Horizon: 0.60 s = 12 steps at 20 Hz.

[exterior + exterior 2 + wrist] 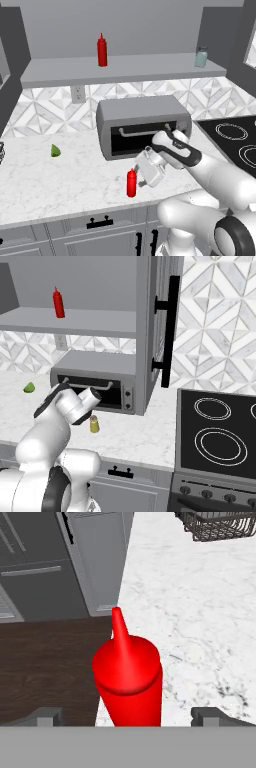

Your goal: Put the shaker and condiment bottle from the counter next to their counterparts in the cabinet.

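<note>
The condiment bottle (131,183) is red with a cone nozzle and stands near the front edge of the marble counter (70,175). My gripper (140,176) hangs just to its right, tilted toward it. In the hand view the condiment bottle (129,679) rises between the two fingertips (47,716), which stand wide apart and clear of it, so the gripper (130,717) is open. The olive-yellow shaker (94,424) stands on the counter in front of the toaster oven. In the cabinet (150,67), a red bottle (102,50) and a teal-grey shaker (201,57) stand on the shelf.
A grey toaster oven (142,125) sits behind my hand. A green lime piece (55,150) lies to the left. The black stovetop (220,431) is at the right. An open cabinet door (160,331) hangs above the oven. A wire rack (220,524) stands further along the counter.
</note>
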### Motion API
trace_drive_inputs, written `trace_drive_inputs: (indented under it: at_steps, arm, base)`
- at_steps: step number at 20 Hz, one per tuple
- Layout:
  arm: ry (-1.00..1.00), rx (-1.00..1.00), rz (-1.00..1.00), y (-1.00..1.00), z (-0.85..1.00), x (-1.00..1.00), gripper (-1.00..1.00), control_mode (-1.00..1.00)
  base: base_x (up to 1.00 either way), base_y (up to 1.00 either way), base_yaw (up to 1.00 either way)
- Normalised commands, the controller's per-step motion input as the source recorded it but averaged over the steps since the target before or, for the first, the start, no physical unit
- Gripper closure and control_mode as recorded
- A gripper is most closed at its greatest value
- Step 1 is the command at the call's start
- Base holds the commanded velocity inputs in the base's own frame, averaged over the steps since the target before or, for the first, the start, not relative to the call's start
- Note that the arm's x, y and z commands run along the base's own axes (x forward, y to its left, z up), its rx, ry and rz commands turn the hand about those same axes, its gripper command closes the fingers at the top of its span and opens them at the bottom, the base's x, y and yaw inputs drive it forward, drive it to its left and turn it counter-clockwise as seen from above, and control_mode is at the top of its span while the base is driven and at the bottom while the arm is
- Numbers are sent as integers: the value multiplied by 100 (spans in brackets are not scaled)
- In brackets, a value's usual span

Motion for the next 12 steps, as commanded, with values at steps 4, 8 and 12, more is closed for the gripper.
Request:
trace_drive_inputs:
  at_steps: [4,8,12]
  arm:
    - [0,6,1,17,-22,-8,-100,-100]
    - [0,5,1,19,-29,-6,-100,-100]
    - [4,0,0,14,-35,0,100,-100]
  base:
    - [0,0,0]
    - [0,0,0]
    - [0,0,0]
